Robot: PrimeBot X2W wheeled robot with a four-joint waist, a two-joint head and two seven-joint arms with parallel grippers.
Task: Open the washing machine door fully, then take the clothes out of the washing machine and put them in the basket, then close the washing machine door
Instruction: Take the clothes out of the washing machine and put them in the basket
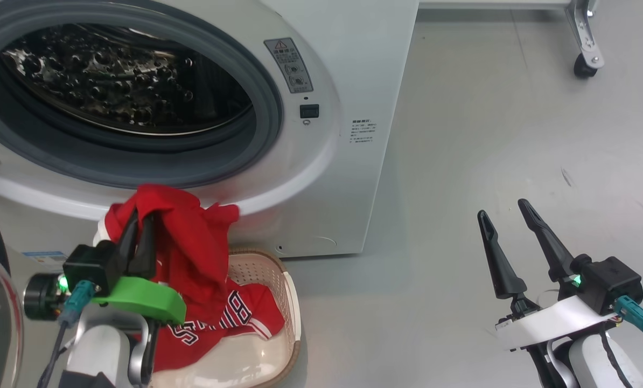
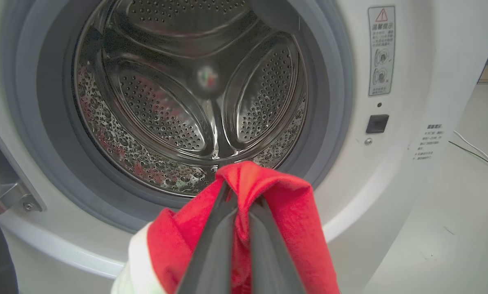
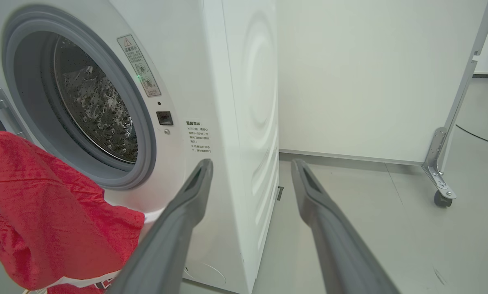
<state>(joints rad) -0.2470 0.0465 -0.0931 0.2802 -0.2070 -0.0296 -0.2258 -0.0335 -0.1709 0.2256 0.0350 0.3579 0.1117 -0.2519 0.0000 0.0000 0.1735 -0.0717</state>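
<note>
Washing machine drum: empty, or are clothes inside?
Empty as far as visible: the drum shows bare perforated steel, and the red clothes hang outside from the shut left tool over the basket.

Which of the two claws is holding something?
The left gripper, with the green wrist piece: it is pinched shut on the red clothes above the basket. The right gripper stands open and empty.

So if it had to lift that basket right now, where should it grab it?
Probably the white handle on the right side of the basket, approached from the right by the open right gripper. That edge is bare and faces open floor; the red clothes held by the shut left gripper drape over its left part.
</note>
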